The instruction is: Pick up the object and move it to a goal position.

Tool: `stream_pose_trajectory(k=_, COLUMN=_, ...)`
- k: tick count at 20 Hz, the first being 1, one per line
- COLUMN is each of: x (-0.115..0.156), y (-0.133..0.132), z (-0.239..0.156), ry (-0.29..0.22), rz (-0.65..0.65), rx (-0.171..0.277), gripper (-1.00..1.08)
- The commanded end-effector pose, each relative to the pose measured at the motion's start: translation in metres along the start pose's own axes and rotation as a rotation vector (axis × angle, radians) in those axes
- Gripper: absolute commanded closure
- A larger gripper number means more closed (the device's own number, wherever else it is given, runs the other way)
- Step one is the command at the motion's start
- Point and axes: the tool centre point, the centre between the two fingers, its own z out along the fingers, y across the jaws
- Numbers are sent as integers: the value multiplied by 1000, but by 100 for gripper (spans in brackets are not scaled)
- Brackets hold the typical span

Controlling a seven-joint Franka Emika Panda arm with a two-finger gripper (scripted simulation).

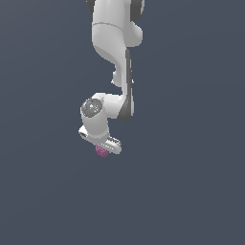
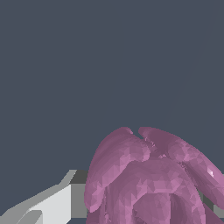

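The magenta-pink ball point(image 1: 101, 152) peeks out from under my white gripper point(image 1: 102, 148) in the middle of the exterior view, mostly hidden by the hand. In the wrist view the ball point(image 2: 148, 179) looms large, with a bumpy, swirled surface. It sits between my two fingers: one light grey finger point(image 2: 52, 204) presses against one side, and only a sliver of the other finger point(image 2: 217, 210) shows at the opposite side. The jaws are closed against the ball.
The white arm point(image 1: 115, 43) reaches in from the top of the exterior view. All around is a flat, dark grey-blue surface point(image 1: 191, 191) with no other objects or markers showing.
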Motion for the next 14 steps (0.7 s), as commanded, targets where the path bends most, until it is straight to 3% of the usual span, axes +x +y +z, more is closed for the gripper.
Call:
stream_pose_trajectory(k=1, x=1, y=0, z=1, ry=1, rz=0, rx=0, gripper=108)
stream_pose_trajectory(k=14, x=-2, y=1, z=-1, ry=1, rz=0, rx=1, gripper=108)
